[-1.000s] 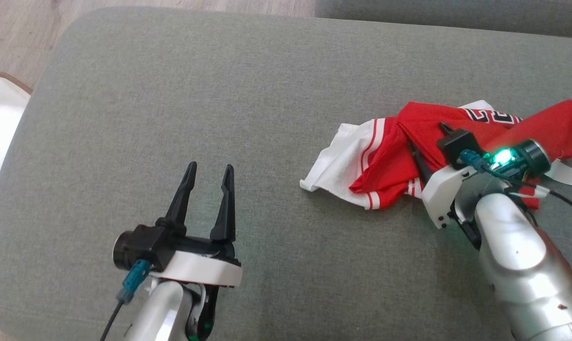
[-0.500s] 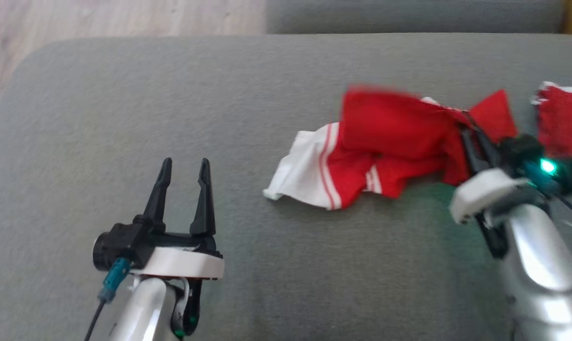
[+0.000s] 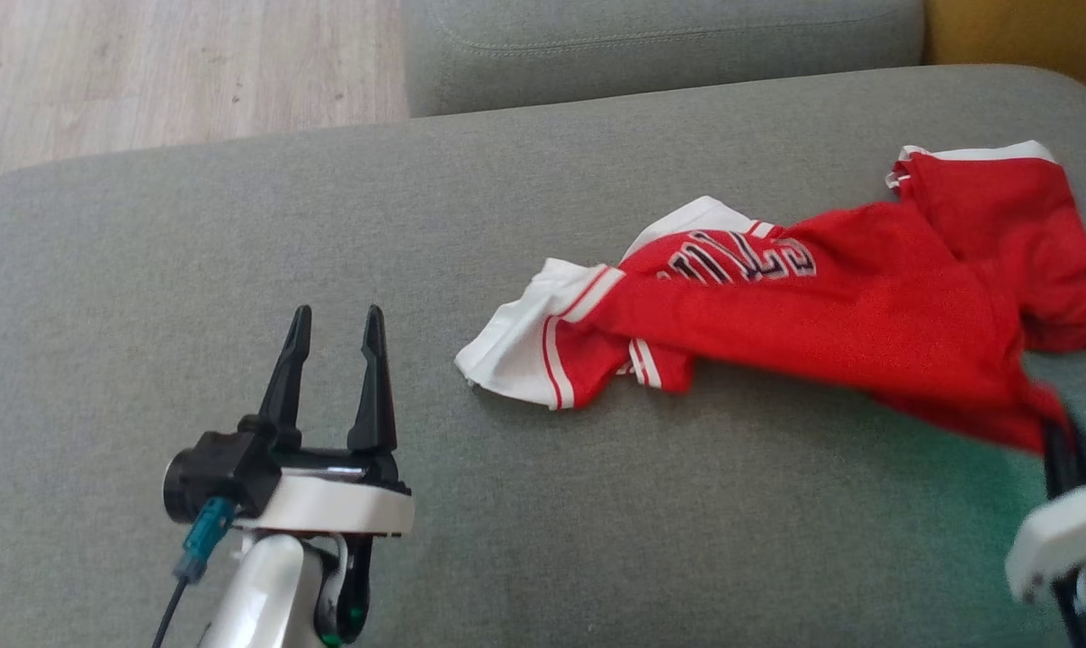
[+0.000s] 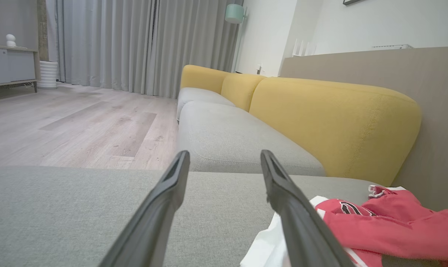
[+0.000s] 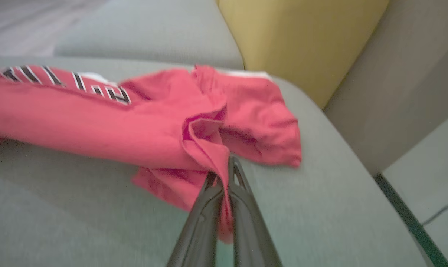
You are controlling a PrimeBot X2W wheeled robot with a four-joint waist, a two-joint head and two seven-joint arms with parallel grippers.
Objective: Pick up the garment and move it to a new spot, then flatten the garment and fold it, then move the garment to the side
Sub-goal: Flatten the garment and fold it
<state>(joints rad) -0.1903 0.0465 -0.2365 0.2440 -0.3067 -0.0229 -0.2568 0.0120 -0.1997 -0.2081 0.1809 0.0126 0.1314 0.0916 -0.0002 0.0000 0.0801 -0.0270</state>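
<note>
The job looks to be in its first step. The right pincer (image 5: 224, 174) is closed tight on a fold of the red shirt (image 3: 821, 297), with the cloth pinched between its two dark fingers. The grip is at the shirt's near right edge. The rest of the shirt lies on the right half of the grey sofa seat (image 3: 237, 270), drawn out in a long rumpled band. Its white-trimmed end points toward the middle of the seat, and its lettering is part hidden in the creases. A separate red garment lies at the far right.

The left pincer (image 3: 337, 315) is open and holds nothing. It sits over the near left of the seat, near the shirt's white end but apart from it.

By my reading, this pull on the shirt is about to end. The smoothing, the folding and the final move aside are all left to do.

The seat is a broad, plain woven cushion, bare to the left of the shirt. A second grey seat (image 4: 231, 137) lies beyond it, backed by yellow cushions (image 4: 331, 126). Past that are a pale wooden floor (image 3: 147, 72), long grey curtains (image 4: 134, 44) and a low cabinet (image 4: 8, 63) at the far left.
</note>
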